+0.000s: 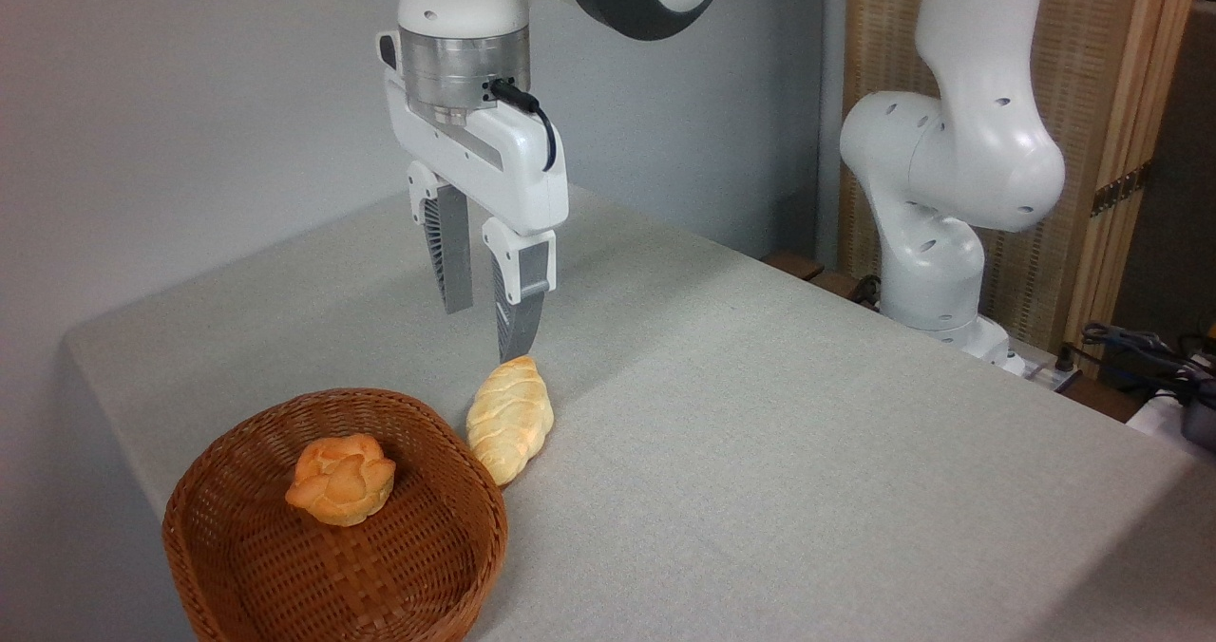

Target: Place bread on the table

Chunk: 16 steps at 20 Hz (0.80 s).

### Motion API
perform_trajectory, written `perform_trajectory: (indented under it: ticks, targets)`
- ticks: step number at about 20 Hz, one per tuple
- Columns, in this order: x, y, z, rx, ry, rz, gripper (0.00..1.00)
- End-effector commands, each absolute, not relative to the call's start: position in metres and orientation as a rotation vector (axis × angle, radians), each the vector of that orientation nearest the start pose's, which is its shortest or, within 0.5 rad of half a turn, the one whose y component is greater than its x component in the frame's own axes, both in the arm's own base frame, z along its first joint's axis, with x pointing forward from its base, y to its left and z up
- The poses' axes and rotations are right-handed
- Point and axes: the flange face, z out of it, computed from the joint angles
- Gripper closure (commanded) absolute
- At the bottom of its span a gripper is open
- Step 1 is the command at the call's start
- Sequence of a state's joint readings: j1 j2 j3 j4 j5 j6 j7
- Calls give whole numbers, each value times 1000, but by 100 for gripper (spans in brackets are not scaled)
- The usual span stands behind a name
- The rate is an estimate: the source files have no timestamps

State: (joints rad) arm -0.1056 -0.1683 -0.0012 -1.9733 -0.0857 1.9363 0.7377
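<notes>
The bread [340, 479], a small round orange-brown bun with flower-shaped lobes, lies inside the brown wicker basket [237, 566] at the lower left. The table [760, 452] is a large light grey, cloth-like top. My gripper [486, 330] hangs above the table behind the basket, fingers pointing down, fully open with nothing between them. Its fingertips hover just over the far end of a paler braided oval loaf [510, 418] that lies on the table against the basket's right rim. The bun is well below and to the left of the gripper.
The arm's white base [936, 243] stands at the table's far right edge. Cables and a dark device [1168, 367] lie beyond it. A wooden slatted screen [1102, 101] stands behind. The table's left edge runs close to the basket.
</notes>
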Motion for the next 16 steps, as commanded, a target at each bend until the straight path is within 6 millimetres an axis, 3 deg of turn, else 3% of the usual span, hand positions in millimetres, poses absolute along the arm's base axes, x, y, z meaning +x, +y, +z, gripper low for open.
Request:
perform_trajectory:
  ticks: [1,16]
  targets:
    - [519,-62,558,-2925,1263,-185,0]
    - [518,-67,558,-2922,1270,-182,0]
